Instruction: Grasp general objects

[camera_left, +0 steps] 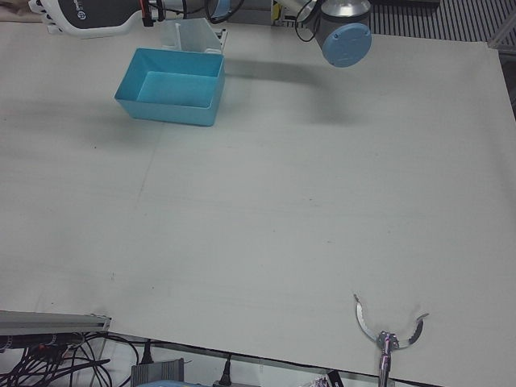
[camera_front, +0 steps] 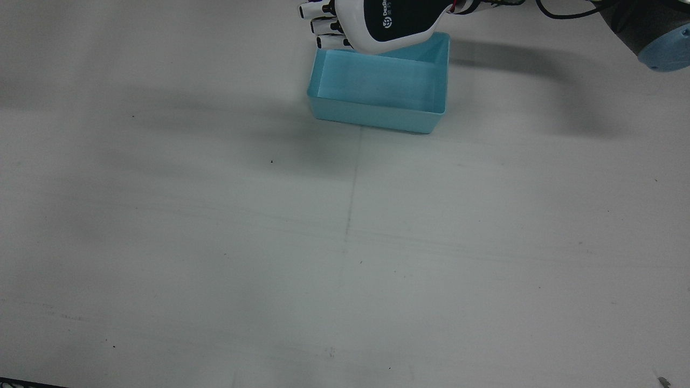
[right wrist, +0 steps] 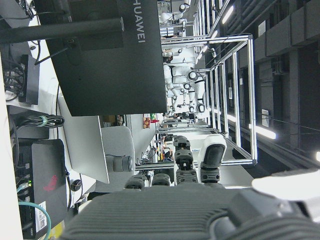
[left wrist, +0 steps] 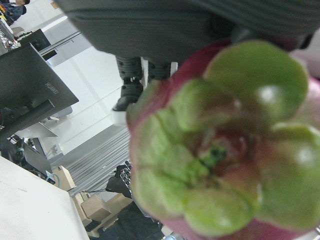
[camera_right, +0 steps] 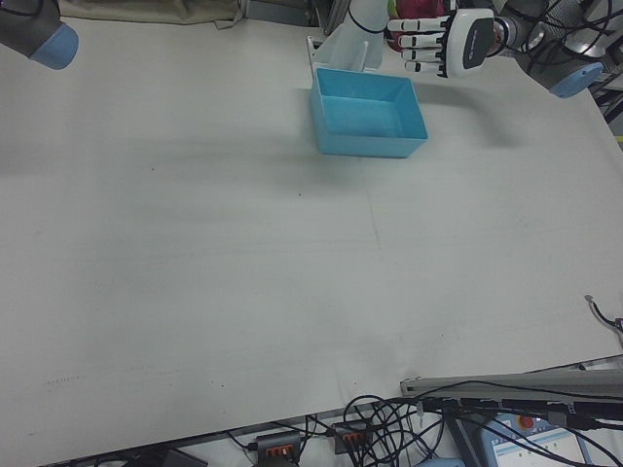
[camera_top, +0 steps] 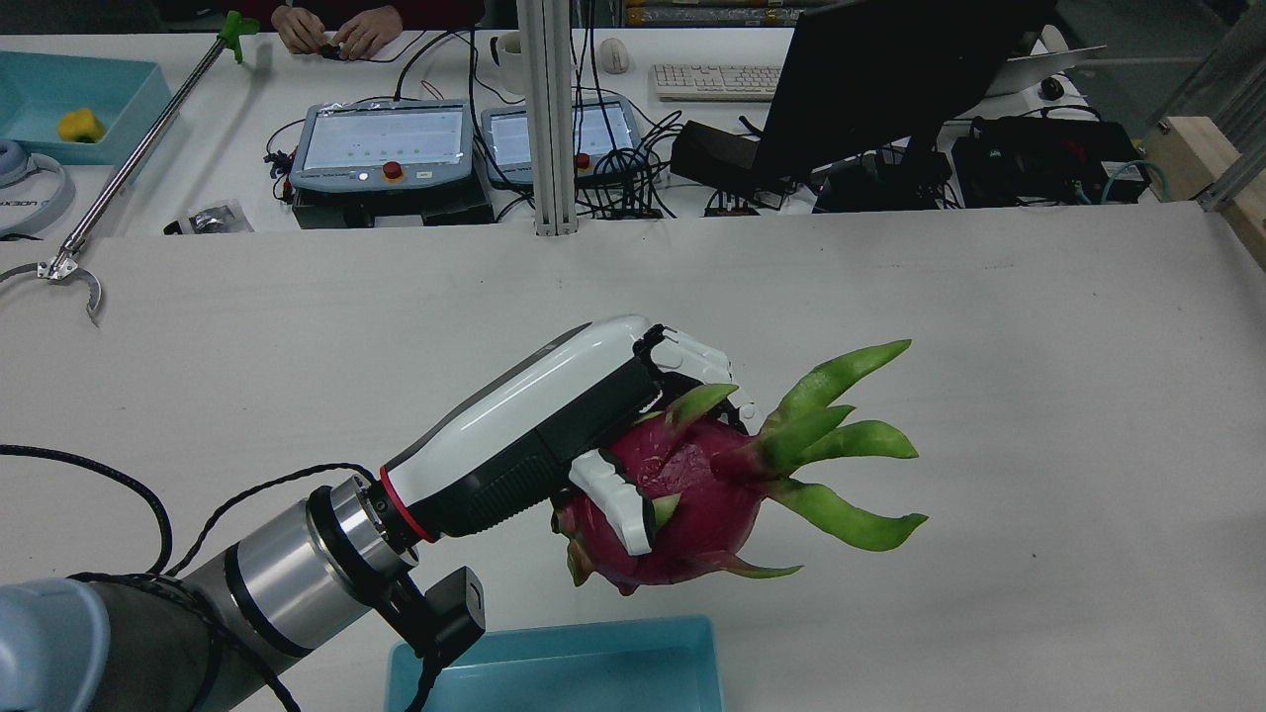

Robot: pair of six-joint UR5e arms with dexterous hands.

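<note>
My left hand is shut on a magenta dragon fruit with long green scales and holds it in the air, above a light blue bin. In the front view the left hand hovers over the bin's edge nearest the robot; the fruit is hidden under it. The left hand view is filled by the fruit's green end. The right-front view shows the left hand with a bit of red fruit behind it. My right hand shows only in its own view, fingers extended, holding nothing.
The bin has nothing inside. A reacher-grabber tool lies at the table's left far corner, also seen in the left-front view. The left arm's blue-capped joint hangs over the table. Monitors and cables stand beyond the far edge.
</note>
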